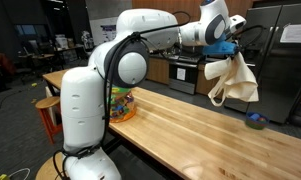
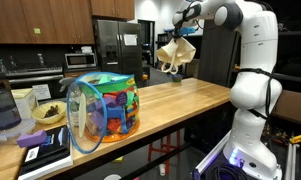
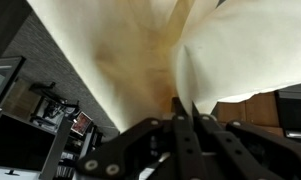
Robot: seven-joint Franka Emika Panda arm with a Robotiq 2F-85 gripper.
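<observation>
Hanging in the air above the wooden desk (image 1: 180, 120), the cream cloth bag (image 1: 233, 80) is pinched at its top between the pressed-together fingers of the hand (image 1: 226, 48), well apart from the colourful mesh basket (image 2: 105, 110), with a small blue object (image 1: 255, 119) on the desk beneath.

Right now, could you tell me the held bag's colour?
The bag is cream, best seen in the wrist view.

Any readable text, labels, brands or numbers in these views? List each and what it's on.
None legible in any view.
The white sheet on the fridge: too blurred to read.
The cloth bag in the end effector: no print showing.
The toy basket: bright colours, no legible label.
</observation>
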